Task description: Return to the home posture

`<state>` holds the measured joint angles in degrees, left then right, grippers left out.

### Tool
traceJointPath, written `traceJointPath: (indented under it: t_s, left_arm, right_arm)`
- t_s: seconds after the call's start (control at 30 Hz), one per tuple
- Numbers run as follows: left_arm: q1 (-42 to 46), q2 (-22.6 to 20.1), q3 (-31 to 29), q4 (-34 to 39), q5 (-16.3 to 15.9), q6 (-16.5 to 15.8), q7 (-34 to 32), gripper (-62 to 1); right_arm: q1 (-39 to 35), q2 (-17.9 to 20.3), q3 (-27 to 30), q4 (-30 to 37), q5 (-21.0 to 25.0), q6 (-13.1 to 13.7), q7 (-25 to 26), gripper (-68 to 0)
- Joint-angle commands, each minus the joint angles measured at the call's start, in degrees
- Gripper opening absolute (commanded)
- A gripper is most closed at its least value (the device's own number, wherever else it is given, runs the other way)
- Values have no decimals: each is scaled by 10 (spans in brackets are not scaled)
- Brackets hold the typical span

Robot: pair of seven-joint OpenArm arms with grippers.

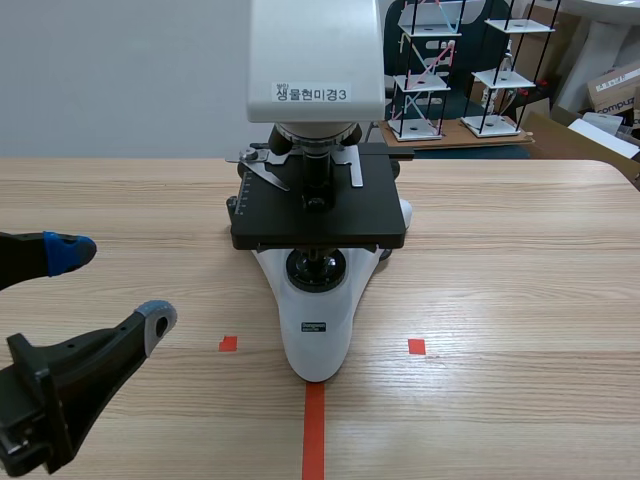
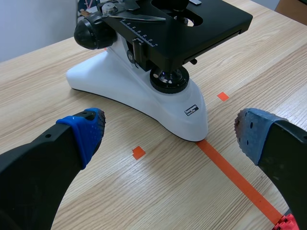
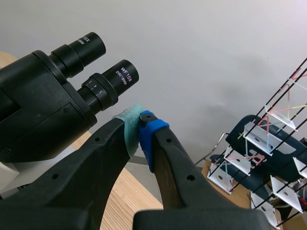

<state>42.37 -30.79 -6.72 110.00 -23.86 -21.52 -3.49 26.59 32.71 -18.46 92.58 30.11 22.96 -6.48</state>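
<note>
We see the table (image 1: 500,300) under the microscope (image 1: 318,300). Left gripper (image 1: 112,287) sits low, near the microscope's white base on the left side, fingers spread wide, holding nothing. Right gripper (image 3: 139,132) is up just beside the microscope's eyepieces (image 3: 117,79), pads pressed together, nothing between.

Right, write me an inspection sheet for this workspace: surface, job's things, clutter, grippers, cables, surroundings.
Surface: wooden table with orange-red tape marks.
Job's things: only the arms themselves; a microscope stands upright mid-table.
Clutter: nothing seen.
Grippers: left gripper open, low over the table, holding nothing, the microscope's base ahead of it; right gripper shut on nothing, raised close beside the eyepieces; contact cannot be told.
Cables: nothing seen.
Surroundings: pale wall; shelf-frame models and cardboard boxes behind the table.
</note>
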Motion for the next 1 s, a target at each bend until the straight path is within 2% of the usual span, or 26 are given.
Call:
traceJointPath:
  t_s: [0.0, 0.7, 0.83, 0.97]
  left_arm:
    - [3, 3, -2, 5, -4, -1, -9, -39]
    - [3, 3, -2, 5, -4, -1, -9, -39]
    - [3, 3, -2, 5, -4, -1, -10, -39]
    - [3, 3, -2, 5, -4, -1, -9, -39]
  right_arm:
    - [5, 1, 7, 7, 6, -4, 13, -674]
    - [3, 1, 7, 7, 6, -4, 13, -674]
    - [-13, 4, 9, 14, -17, -7, 23, -673]
    - [-65, 22, 31, 68, -37, -33, 37, -673]
